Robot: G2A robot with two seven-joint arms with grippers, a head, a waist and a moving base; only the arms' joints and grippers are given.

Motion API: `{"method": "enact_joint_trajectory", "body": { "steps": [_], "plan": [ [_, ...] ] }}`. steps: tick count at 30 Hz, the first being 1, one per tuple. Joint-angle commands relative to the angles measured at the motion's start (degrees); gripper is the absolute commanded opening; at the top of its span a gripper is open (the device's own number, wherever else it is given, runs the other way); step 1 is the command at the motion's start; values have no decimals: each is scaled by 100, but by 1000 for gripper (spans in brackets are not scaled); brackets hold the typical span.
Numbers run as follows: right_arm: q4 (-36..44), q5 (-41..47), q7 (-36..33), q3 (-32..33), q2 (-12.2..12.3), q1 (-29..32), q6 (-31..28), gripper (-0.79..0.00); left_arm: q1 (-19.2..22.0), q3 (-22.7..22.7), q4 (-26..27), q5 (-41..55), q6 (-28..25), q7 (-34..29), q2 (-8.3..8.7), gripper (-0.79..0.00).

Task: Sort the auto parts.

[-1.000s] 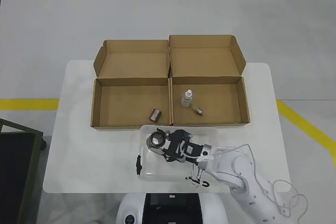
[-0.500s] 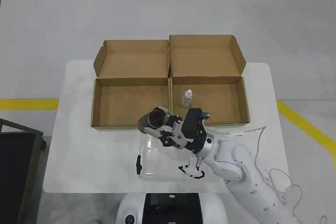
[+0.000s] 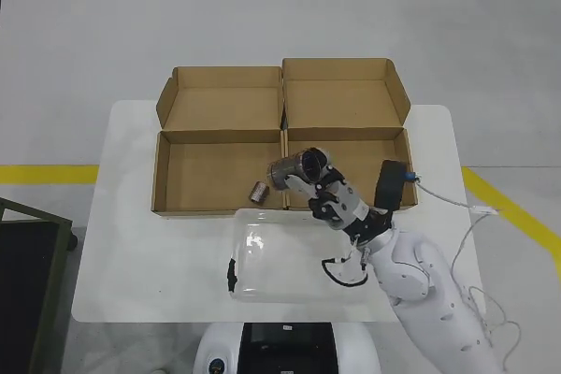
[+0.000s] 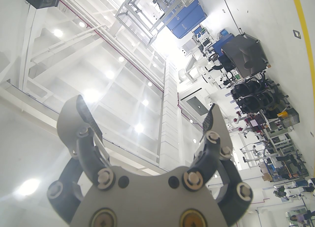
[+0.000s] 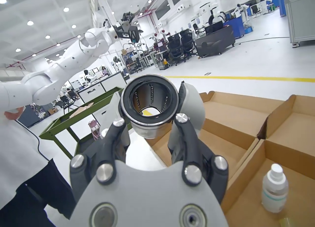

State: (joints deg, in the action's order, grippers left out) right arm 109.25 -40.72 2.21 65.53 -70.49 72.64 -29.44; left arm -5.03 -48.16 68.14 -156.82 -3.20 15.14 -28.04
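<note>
My right gripper (image 3: 310, 183) is shut on a large metal linear bearing (image 3: 299, 168), held in the air above the divider between the two cardboard boxes. In the right wrist view the bearing (image 5: 150, 105) shows its open end, clamped between the fingers of the right gripper (image 5: 155, 114). A smaller metal bearing (image 3: 258, 192) lies in the left box (image 3: 192, 178). A white dropper bottle (image 5: 274, 189) stands in the right box (image 5: 292, 164). My left gripper (image 4: 147, 107) points at the ceiling, open with nothing in it; it appears raised high (image 5: 128, 30).
A clear plastic tray (image 3: 280, 257) sits on the white table (image 3: 140, 234) in front of the boxes, with a black handle-like piece (image 3: 232, 274) at its left rim. A green cart (image 3: 9, 271) stands left of the table.
My right gripper has lifted the large bearing out of the clear tray and carried it back and to the right, to above the boxes' divider. The bottle is now hidden in the top view.
</note>
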Motion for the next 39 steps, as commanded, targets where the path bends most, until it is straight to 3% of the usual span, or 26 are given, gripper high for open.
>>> {"method": "enact_joint_trajectory", "body": {
  "steps": [1, 11, 22, 29, 39],
  "plan": [
    [72, 118, 106, 135, 12, 107, -67, -785, 0, 0, 0, 0, 0, 0, 0, 0],
    [372, 319, 373, 700, 65, 566, -269, -785, 0, 0, 0, 0, 0, 0, 0, 0],
    [359, 558, 601, 798, 46, 676, -484, -785, 0, 0, 0, 0, 0, 0, 0, 0],
    [34, 233, 187, 387, 0, 533, -193, -785, 0, 0, 0, 0, 0, 0, 0, 0],
    [-764, -704, -305, -419, -140, -164, 379, -785, 0, 0, 0, 0, 0, 0, 0, 0]
  ]
}}
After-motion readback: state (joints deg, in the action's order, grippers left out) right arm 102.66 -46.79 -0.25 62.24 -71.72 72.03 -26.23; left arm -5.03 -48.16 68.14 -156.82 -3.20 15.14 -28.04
